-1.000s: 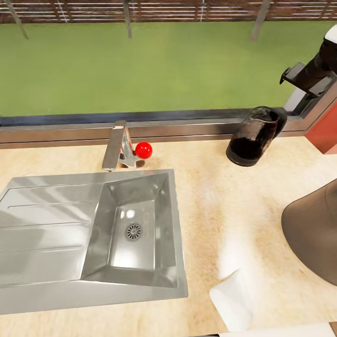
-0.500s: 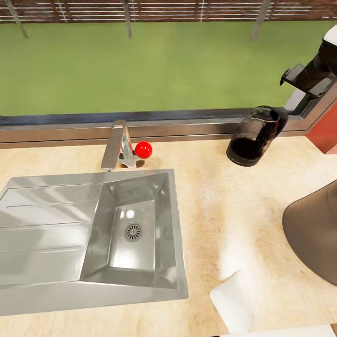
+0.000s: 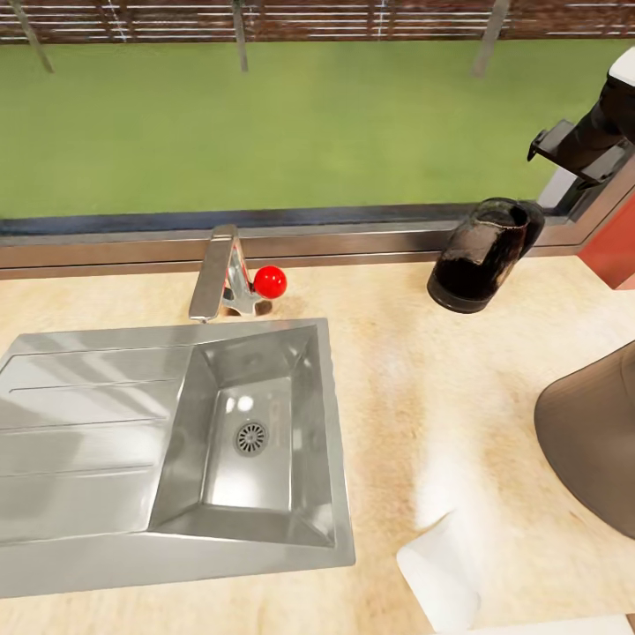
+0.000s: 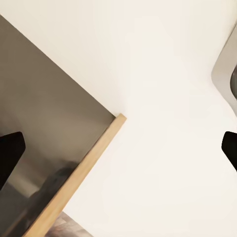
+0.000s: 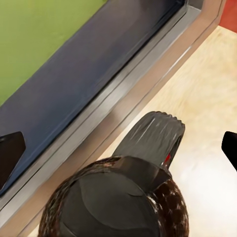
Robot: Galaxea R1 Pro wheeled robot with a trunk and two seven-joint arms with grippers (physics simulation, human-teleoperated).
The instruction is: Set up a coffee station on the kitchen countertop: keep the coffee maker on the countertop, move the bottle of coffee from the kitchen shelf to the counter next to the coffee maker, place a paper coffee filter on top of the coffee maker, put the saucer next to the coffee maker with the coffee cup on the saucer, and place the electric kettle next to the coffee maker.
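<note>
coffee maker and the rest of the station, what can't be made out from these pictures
- Coffee maker: head view, cut off by the right edge; its top is out of frame.
- White object: head view, cut by the bottom edge; cannot be identified.
- Electric kettle: right wrist view, body cut by the bottom edge.
- Right gripper: head view, fingers cut by the edge.

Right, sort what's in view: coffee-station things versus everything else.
Coffee station:
- electric kettle, standing by the window
- coffee maker
- kitchen countertop
- right hand, open above the kettle

Everything else:
- steel sink
- tap
- red knob
</note>
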